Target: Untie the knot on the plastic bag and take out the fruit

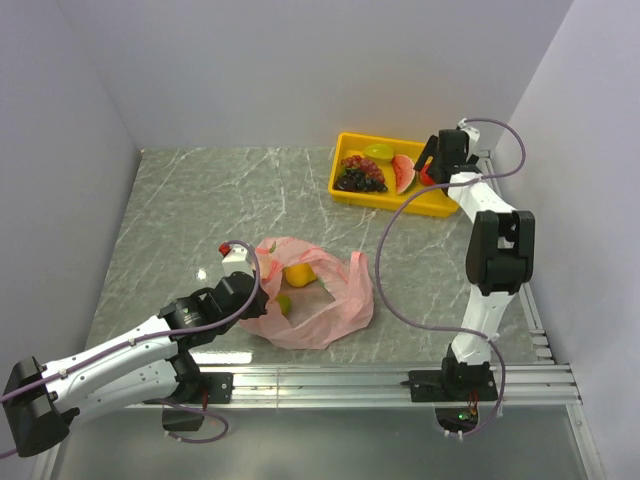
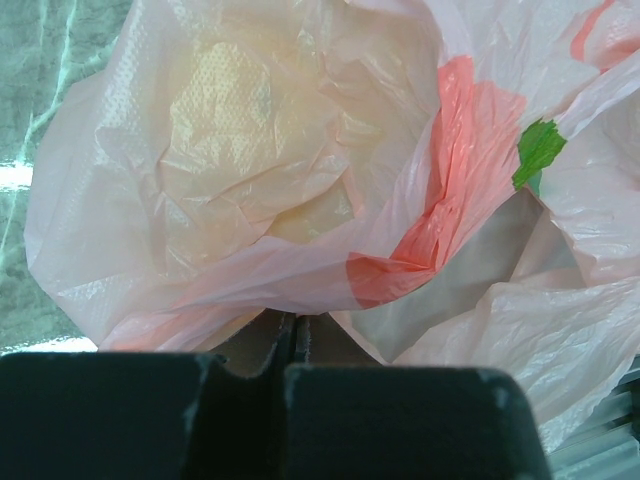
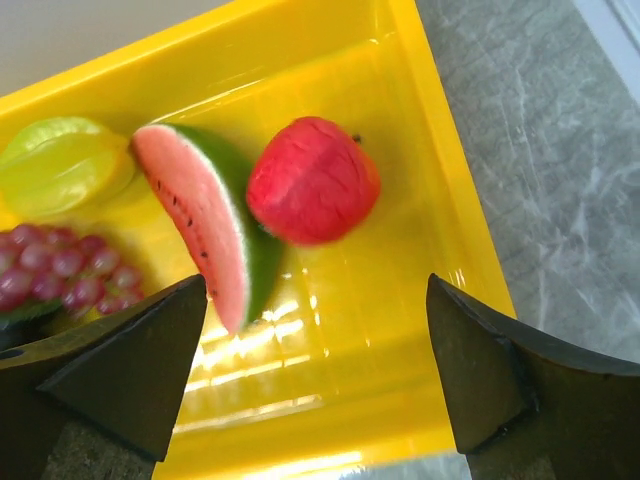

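Observation:
The pink plastic bag lies crumpled at the table's front centre, mouth open upward; no knot shows. A yellow-orange fruit and a green one sit inside. My left gripper is at the bag's left edge. In the left wrist view its jaws are shut with the bag's film pinched at the tips, and a yellowish fruit shows through the plastic. My right gripper hangs open over the yellow tray. In the right wrist view it is empty above a red fruit lying in the tray.
The tray also holds a watermelon slice, a dark grape bunch and a yellow-green fruit. White walls close in the left, back and right. A metal rail runs along the near edge.

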